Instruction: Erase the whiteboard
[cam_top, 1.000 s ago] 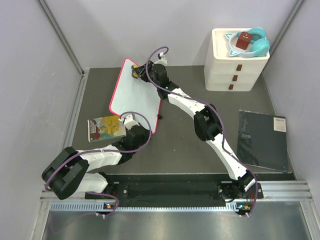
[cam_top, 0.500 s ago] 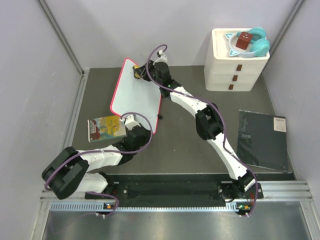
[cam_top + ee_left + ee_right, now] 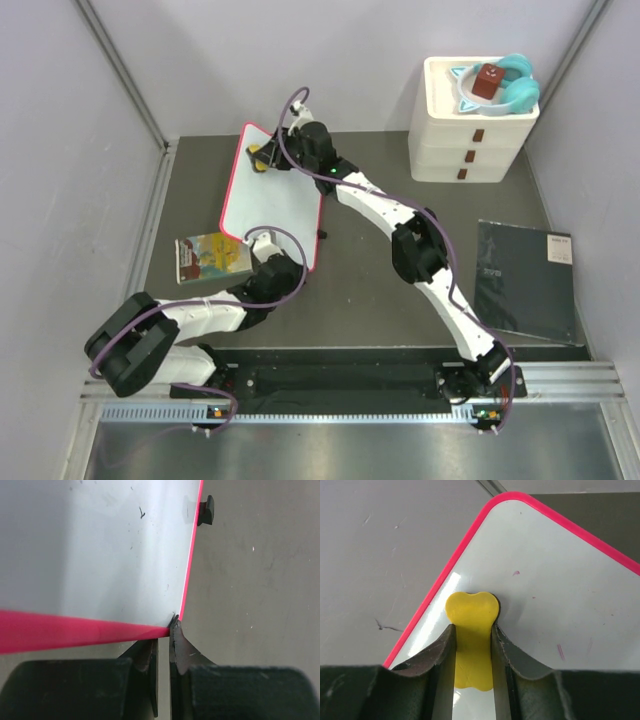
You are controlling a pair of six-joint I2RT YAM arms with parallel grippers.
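The whiteboard (image 3: 272, 200), white with a thin pink frame, stands propped at a slant on the dark table left of centre. My right gripper (image 3: 262, 157) is shut on a yellow bone-shaped eraser (image 3: 472, 614) and presses it on the board near its far left corner (image 3: 507, 497). Faint pink marks (image 3: 560, 651) remain on the board beside it. My left gripper (image 3: 297, 264) is at the board's near right corner. In the left wrist view the left gripper (image 3: 167, 630) is closed on that corner: one finger lies under the pink edge (image 3: 75, 630), the other at the corner.
A colourful book (image 3: 212, 256) lies by the board's near left corner. A white drawer unit (image 3: 468, 140) with teal headphones (image 3: 505, 88) on top stands at the back right. A dark sheet (image 3: 525, 280) lies at the right. Black clip (image 3: 205, 510) sticks out of the board's right edge.
My right gripper has slid the eraser to the left and a little nearer, toward the board's left edge. The left arm and the board have stayed put.
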